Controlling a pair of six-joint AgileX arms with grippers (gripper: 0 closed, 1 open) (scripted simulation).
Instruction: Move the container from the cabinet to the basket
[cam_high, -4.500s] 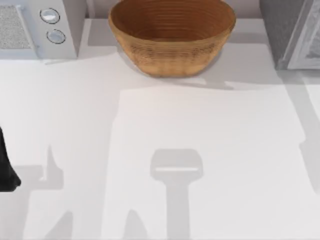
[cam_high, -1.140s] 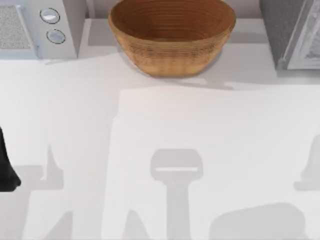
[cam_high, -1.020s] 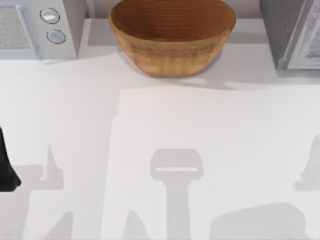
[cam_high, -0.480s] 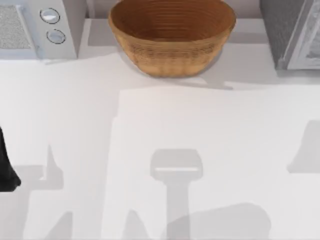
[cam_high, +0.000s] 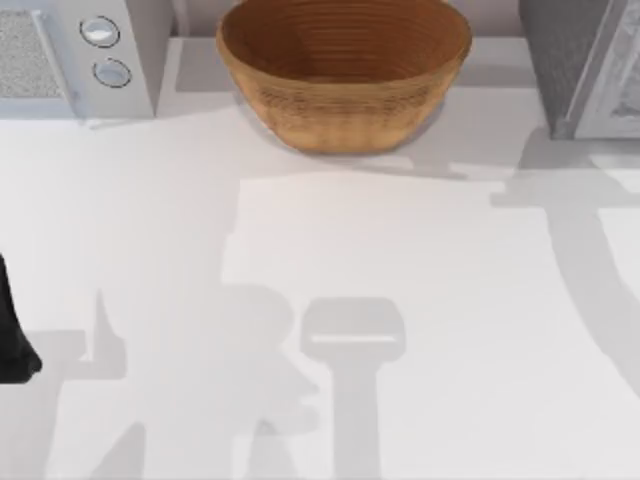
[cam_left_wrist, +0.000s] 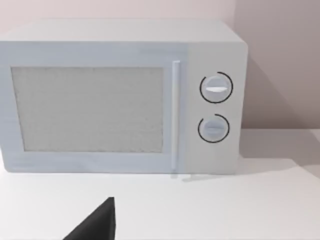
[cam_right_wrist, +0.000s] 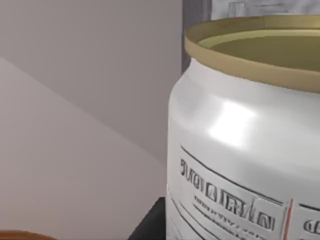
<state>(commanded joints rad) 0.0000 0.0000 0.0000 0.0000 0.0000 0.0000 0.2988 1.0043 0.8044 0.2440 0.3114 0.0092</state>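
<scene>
Sitting parked at the table's left edge is my left arm (cam_high: 14, 335), facing the white two-knob microwave (cam_high: 75, 55). The round brown wicker basket (cam_high: 345, 75) sits back-center, the grey cabinet (cam_high: 585, 65) far right. The silver metal can (cam_right_wrist: 245, 150) looms right up against the right wrist camera; can't tell either gripper's finger state.

Black AgileX arm parts, seen in slivers

The left arm (cam_high: 12, 335) shows as a matte black, rounded mass at the top view's left edge; a black wedge-shaped left gripper finger (cam_left_wrist: 96, 225) (plain, without markings) enters the left wrist view.
</scene>
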